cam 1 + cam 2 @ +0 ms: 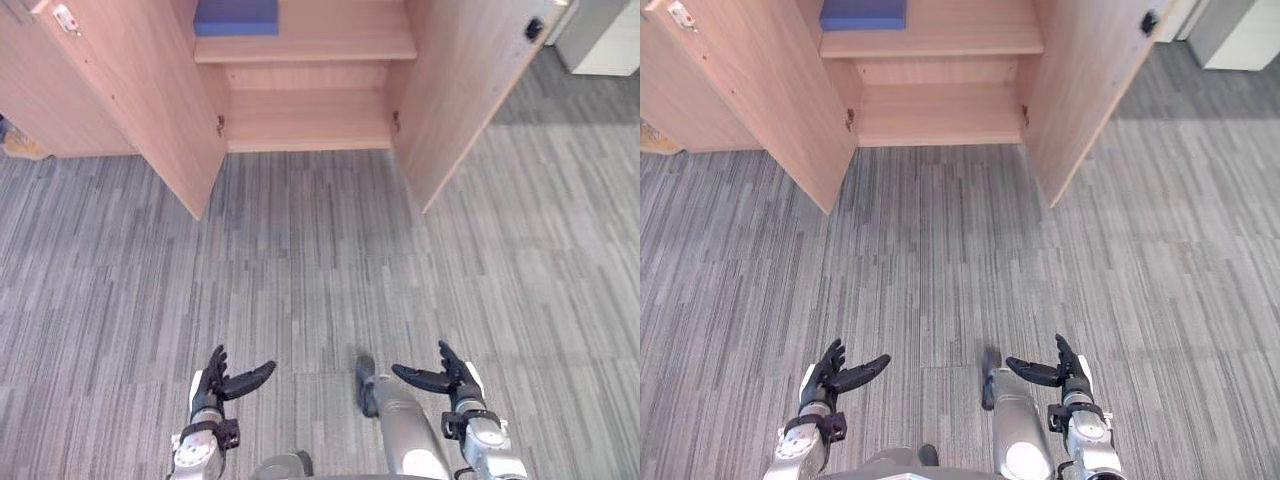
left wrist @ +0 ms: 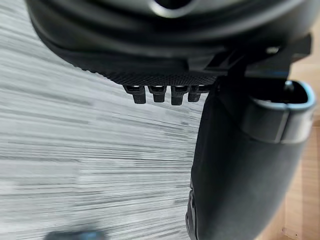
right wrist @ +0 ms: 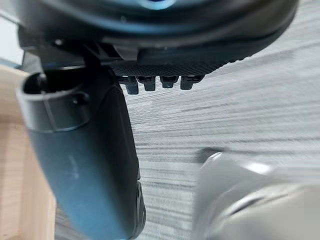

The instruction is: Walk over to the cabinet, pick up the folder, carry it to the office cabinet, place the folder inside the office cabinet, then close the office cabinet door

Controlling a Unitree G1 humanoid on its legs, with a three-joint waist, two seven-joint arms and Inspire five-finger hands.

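Note:
A blue folder (image 1: 236,17) lies flat on the upper shelf of the light wooden office cabinet (image 1: 305,115), at the shelf's left. Both cabinet doors stand wide open, the left door (image 1: 140,90) and the right door (image 1: 465,85) swung out toward me. My left hand (image 1: 212,385) and right hand (image 1: 450,378) hang low in front of me over the grey carpet, well short of the cabinet. Each hand is open with straight fingers and holds nothing.
Grey striped carpet (image 1: 320,270) stretches between me and the cabinet. A white unit (image 1: 600,35) stands at the far right behind the right door. A tan object (image 1: 18,145) sits on the floor at the far left.

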